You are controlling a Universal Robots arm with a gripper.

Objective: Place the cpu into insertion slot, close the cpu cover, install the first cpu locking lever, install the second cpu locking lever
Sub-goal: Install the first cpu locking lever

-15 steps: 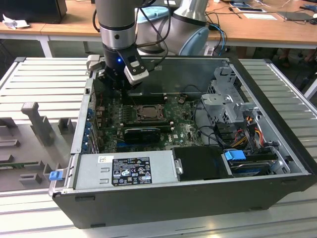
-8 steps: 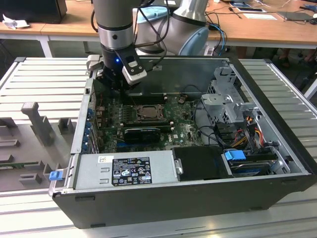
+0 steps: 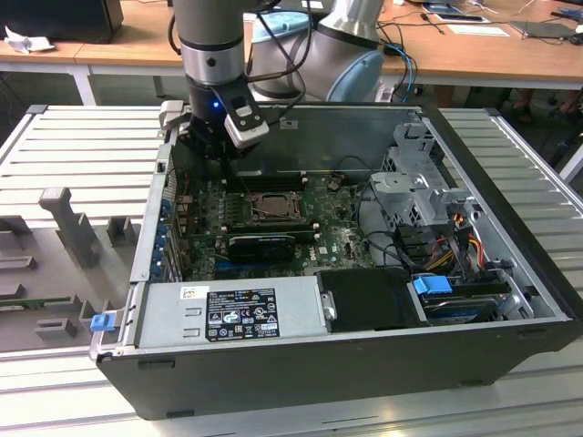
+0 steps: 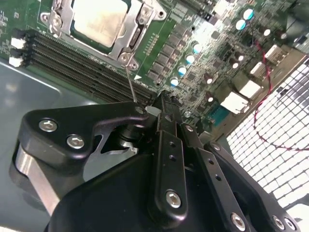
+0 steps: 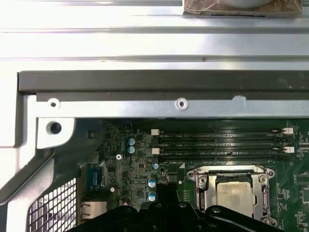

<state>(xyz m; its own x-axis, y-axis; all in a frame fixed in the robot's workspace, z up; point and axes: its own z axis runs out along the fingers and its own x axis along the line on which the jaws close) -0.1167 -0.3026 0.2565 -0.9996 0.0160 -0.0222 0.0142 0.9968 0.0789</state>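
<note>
Hovering low over the green circuit board [image 4: 193, 29], the tool [image 4: 163, 100] is seen closed, its fingertips drawn together at the end of one thin metal lever [image 4: 130, 79]; whether that lever is clamped cannot be told. Near it, the one cpu [image 4: 99, 21] is seated in the insertion slot [image 4: 53, 19], with the cpu cover [image 4: 134, 36] laid flat around it. Four memory slots [image 5: 222, 145] are ranged just beside the socket.

Wooden desks [image 3: 510, 55] (cluttered with papers [image 3: 475, 29]) stand behind a ribbed grey worktable [image 3: 82, 137].
</note>
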